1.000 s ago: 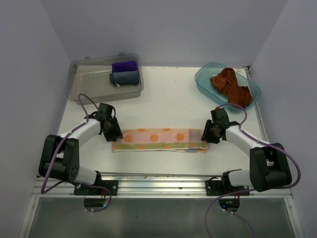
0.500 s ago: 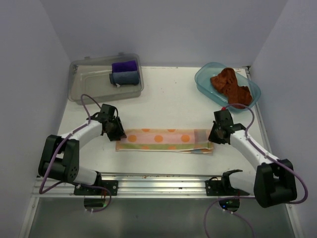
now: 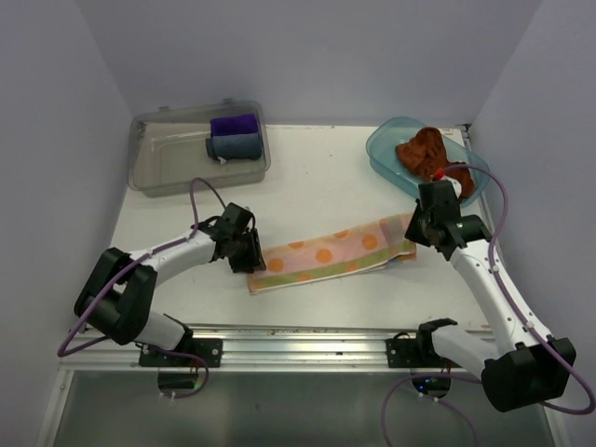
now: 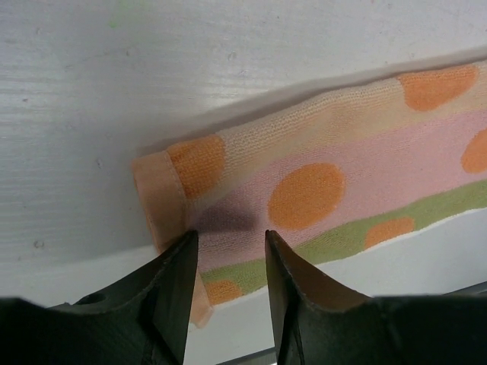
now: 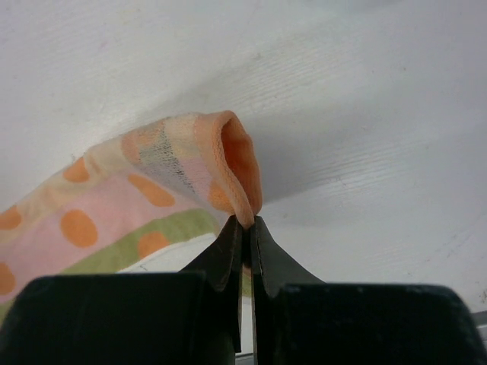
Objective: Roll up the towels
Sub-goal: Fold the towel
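Top external: mounted above and behind the arm bases, tilted down and forward; set far enough back that the whole table is taken in; bases seen at 6 o'clock, back wall at 12 o'clock.
Left wrist: carried on the left arm, aimed steeply down past the left gripper at 6 o'clock; tabletop viewed from very near.
Right wrist: carried on the right arm, aimed down at a slant to the tabletop past the right gripper at 6 o'clock; very near.
Shared: the patterned towel is covered by all three views; its 9 o'clock end in the overhead is framed by the left wrist, its 3 o'clock end by the right wrist.
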`<state>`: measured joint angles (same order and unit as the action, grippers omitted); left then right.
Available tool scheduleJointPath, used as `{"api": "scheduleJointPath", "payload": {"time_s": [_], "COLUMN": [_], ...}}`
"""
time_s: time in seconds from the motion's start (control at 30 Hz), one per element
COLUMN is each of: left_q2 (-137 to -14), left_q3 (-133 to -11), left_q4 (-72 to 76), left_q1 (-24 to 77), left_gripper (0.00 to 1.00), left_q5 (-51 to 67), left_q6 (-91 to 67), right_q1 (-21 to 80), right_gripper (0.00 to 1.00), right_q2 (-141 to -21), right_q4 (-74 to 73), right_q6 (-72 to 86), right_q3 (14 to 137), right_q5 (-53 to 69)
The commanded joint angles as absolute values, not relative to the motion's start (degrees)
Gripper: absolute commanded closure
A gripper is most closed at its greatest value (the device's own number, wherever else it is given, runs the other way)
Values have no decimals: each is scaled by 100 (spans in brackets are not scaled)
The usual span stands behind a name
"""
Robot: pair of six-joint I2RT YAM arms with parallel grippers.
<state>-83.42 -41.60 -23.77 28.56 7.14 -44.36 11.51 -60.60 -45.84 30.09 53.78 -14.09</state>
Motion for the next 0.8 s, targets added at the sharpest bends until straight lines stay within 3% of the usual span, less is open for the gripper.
{"api": "scheduleJointPath", "payload": {"time_s": [0.0, 0.37, 0.63, 0.77], "left_q2": [-8043, -7383, -7515, -7269], "left_q3": [-4517, -4527, -4227, -4473], "left_q4": [-2873, -3568, -3182, -3216], "left_q1": [2839, 2479, 2127, 2171], "left_gripper": [55, 54, 87, 90], "left_q5": [343, -245, -44, -26], "left_q6": [-4334, -4122, -4096, -4035], "right_q1": [1476, 1872, 1872, 1872], "right_gripper": [100, 100, 100, 100], "right_q2": [-5985, -6161, -6117, -6073], "right_q4": [-4974, -4966, -4957, -4922], "right_q6": [2865, 2936, 2892, 2909], "right_q3": [5914, 6029, 5977, 5898], "right_q5": [-1520, -1714, -1714, -1661]}}
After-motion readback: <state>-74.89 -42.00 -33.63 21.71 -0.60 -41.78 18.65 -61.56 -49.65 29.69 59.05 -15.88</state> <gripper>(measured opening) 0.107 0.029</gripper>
